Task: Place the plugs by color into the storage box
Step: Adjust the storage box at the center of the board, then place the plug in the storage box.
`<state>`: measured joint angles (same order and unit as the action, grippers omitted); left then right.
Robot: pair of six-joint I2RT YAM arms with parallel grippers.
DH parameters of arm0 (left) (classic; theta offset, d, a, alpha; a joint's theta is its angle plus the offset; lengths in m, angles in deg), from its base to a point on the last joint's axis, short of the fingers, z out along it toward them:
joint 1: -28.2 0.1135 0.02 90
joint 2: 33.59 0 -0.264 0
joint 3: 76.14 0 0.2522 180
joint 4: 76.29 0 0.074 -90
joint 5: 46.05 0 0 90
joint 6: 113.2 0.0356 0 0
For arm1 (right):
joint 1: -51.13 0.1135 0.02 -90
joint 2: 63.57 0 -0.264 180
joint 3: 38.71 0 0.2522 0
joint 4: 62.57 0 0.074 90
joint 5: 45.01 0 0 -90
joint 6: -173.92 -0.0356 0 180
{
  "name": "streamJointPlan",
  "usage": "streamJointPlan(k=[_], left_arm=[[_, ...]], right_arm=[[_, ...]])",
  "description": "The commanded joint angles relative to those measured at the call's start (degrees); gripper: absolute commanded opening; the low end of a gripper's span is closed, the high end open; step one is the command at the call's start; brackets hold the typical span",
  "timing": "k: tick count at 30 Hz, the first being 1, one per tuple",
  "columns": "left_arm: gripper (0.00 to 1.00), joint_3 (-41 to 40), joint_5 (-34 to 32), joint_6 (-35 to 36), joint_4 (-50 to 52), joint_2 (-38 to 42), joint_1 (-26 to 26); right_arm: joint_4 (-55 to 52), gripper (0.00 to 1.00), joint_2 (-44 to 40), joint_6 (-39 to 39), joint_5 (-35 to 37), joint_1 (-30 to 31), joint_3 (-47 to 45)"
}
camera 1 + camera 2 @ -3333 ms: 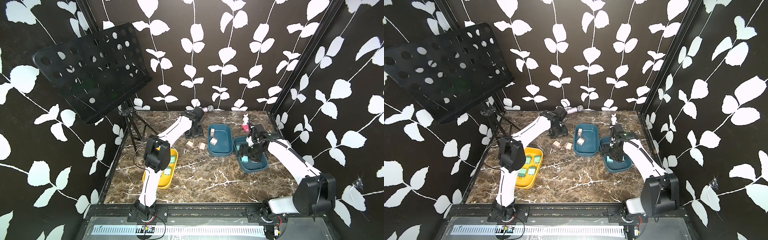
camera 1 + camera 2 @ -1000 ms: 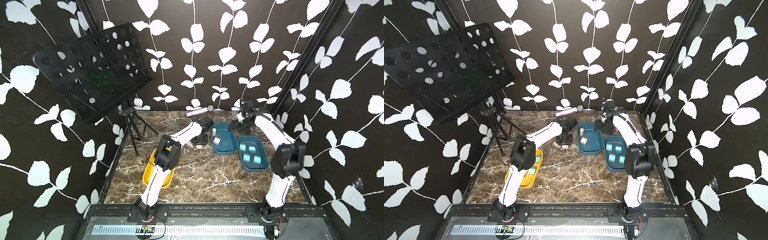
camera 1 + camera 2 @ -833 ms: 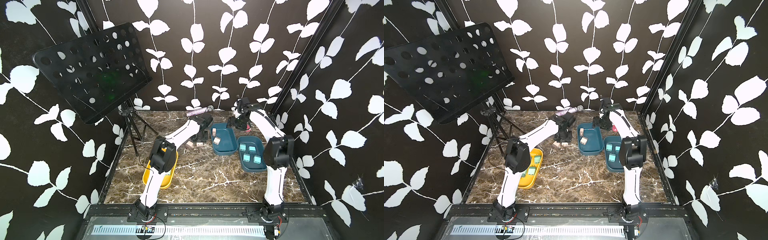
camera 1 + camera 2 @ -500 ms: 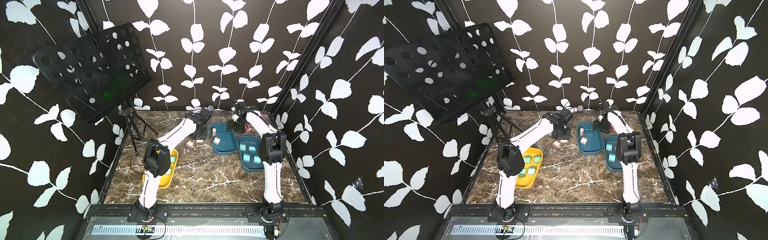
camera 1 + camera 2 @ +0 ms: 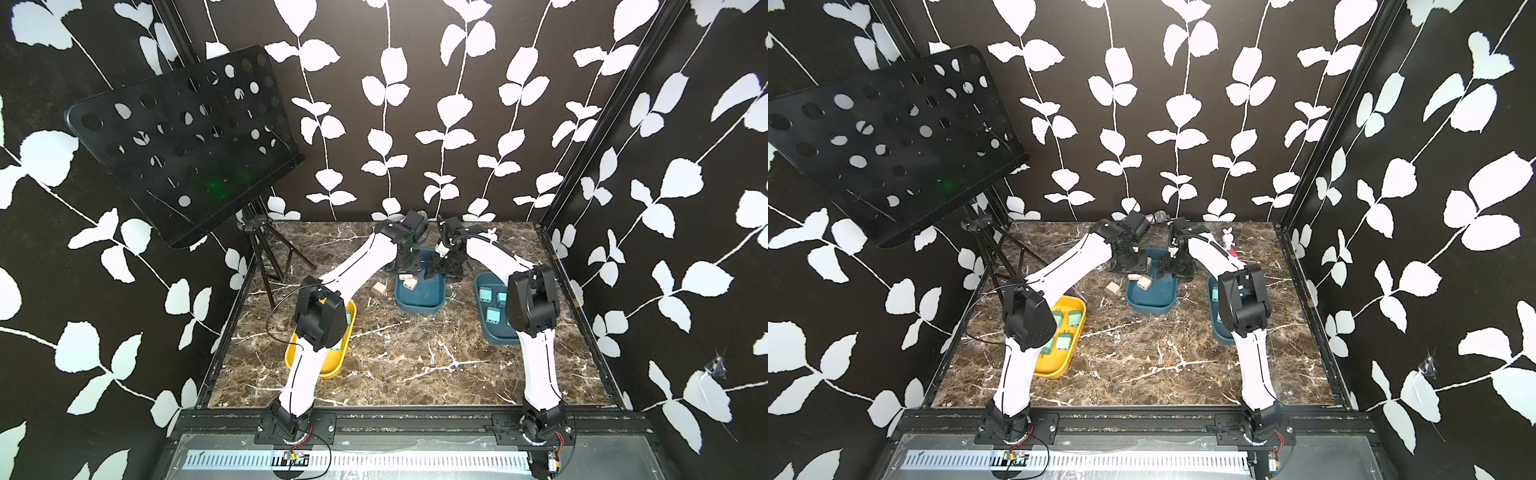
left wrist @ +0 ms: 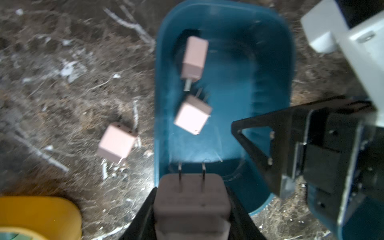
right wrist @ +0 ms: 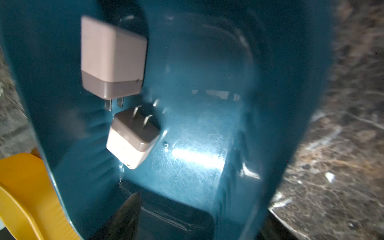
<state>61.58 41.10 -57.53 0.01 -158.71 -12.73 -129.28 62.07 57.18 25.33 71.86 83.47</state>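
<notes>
A yellow plastic tray (image 5: 328, 370) on the left holds mint green plugs (image 5: 1063, 343). Next to it, one pink-beige cube plug (image 5: 378, 289) lies alone on the brown marble table (image 5: 395, 357). The left gripper (image 6: 192, 193) squeezes another pink-beige plug (image 6: 191, 207) over the edge of the middle dark teal tray (image 5: 419, 305). Two pink-beige plugs (image 6: 194, 60) (image 6: 192, 115) lie inside it. The right gripper (image 5: 444, 272) straddles that tray's right wall with its jaws apart. The right teal tray (image 5: 498, 338) holds light blue plugs (image 5: 493, 316).
</notes>
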Motion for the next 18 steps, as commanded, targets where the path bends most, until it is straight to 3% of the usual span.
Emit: streamJointPlan(k=[1, 7, 18], left_arm=[[0.34, 3.5, 2.3, 1.9, -0.4, -2.8, -1.2], [0.34, 5.1, 4.8, 3.0, -4.4, -8.5, -2.9], [0.35, 2.1, 3.2, 6.5, -11.0, -14.8, -4.1]], right_arm=[[1.0, 0.77, -7.9, -2.2, -0.3, -4.7, -1.9], [0.8, 0.77, -17.2, -1.9, -0.5, -10.6, -9.4], [1.0, 0.77, -29.2, -1.6, -0.2, -11.2, -24.8]])
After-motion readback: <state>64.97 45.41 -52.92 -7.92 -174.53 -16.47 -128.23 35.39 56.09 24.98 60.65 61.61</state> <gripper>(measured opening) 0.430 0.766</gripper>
